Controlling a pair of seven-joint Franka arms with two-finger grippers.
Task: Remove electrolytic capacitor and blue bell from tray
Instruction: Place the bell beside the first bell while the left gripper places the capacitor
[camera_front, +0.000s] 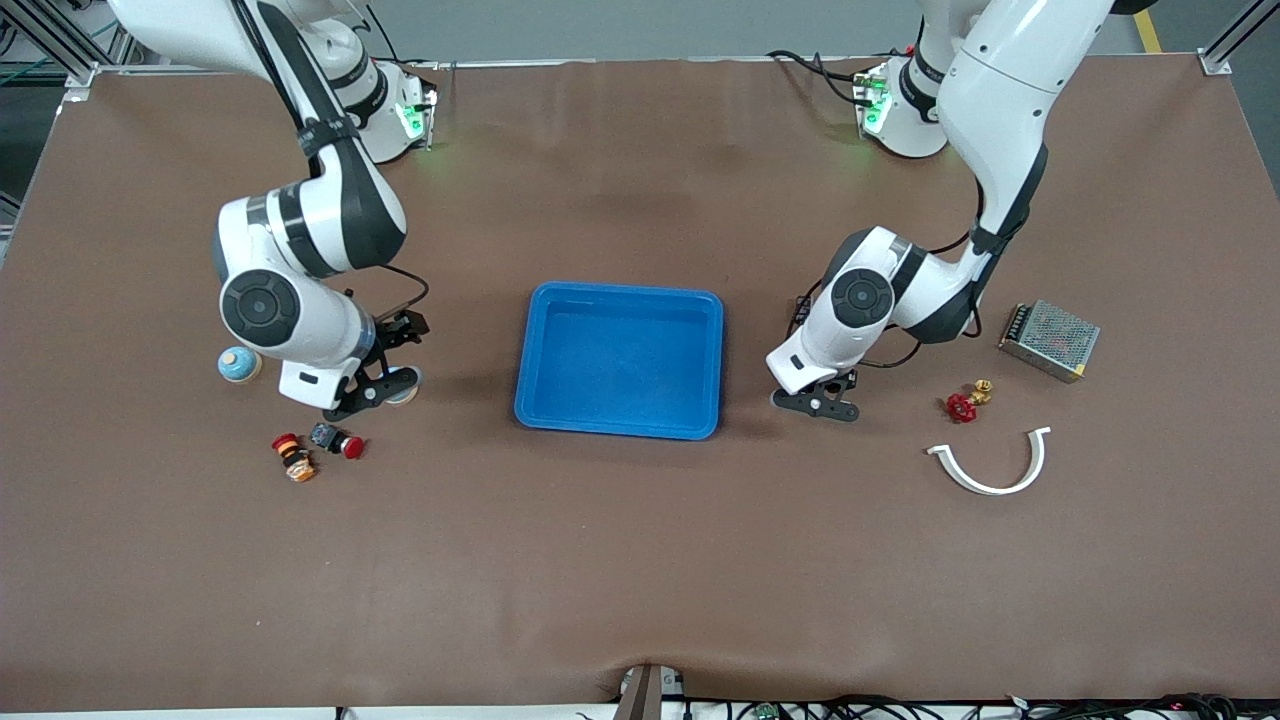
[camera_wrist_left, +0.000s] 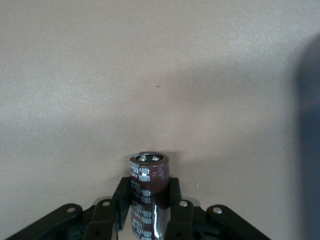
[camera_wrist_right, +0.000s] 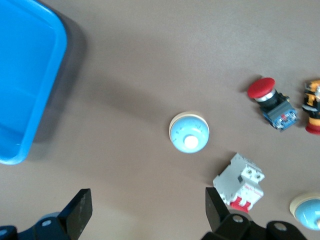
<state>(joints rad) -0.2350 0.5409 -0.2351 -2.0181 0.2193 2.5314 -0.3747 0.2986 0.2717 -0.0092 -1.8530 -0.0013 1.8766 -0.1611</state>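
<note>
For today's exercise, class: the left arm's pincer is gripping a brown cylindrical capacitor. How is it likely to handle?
The capacitor looks rigid, so the left pincer probably won't crush it. Its glossy sleeve may slip. Being cylindrical, it could roll if laid sideways in the blue tray.

A robotics lab is indicated: a brown-covered table (camera_front: 640, 560) framed in aluminium, where scattered electrical parts such as a power supply (camera_front: 1049, 340) are laid out.
</note>
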